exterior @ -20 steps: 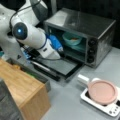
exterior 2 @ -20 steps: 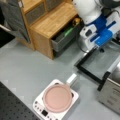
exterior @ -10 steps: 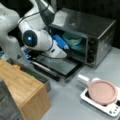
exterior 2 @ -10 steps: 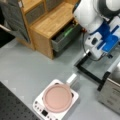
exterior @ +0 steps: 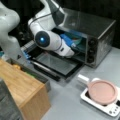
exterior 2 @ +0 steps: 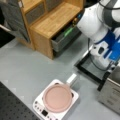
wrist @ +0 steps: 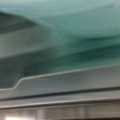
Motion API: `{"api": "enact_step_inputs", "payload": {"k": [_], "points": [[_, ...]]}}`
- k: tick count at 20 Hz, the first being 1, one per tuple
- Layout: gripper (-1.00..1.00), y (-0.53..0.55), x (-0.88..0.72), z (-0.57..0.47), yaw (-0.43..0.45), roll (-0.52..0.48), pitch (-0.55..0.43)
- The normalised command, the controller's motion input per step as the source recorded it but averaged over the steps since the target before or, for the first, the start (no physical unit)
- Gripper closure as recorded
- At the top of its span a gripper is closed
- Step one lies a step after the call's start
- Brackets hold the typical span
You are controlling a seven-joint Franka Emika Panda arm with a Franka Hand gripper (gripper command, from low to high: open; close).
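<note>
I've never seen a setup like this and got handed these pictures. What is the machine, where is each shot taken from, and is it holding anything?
It is a white robot arm reaching into an open silver toaster oven. Two pictures come from cameras off the arm, facing the scene; the third comes from a camera on its wrist and shows, close up, a teal-green dish on the oven's rack. The arm's jaws are hidden inside the oven. On the grey table sit a pink pan on a small white cooktop and a wooden cabinet with an open drawer.
</note>
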Motion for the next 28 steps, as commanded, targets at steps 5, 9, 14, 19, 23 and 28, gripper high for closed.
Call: {"api": "enact_step_inputs", "payload": {"k": [5, 9, 14, 19, 23, 28], "points": [[-1.00, 0.06, 0.13, -0.15, -0.049, 0.166, -0.036], [-1.00, 0.04, 0.08, -0.17, -0.092, 0.172, -0.049], [-1.00, 0.04, 0.01, -0.19, -0.095, 0.156, -0.133], [-1.00, 0.11, -0.03, -0.18, -0.149, 0.131, -0.167], [1.00, 0.11, -0.09, -0.12, -0.186, 0.080, -0.147], [1.00, 0.11, -0.13, -0.08, -0.184, 0.052, -0.157]]}}
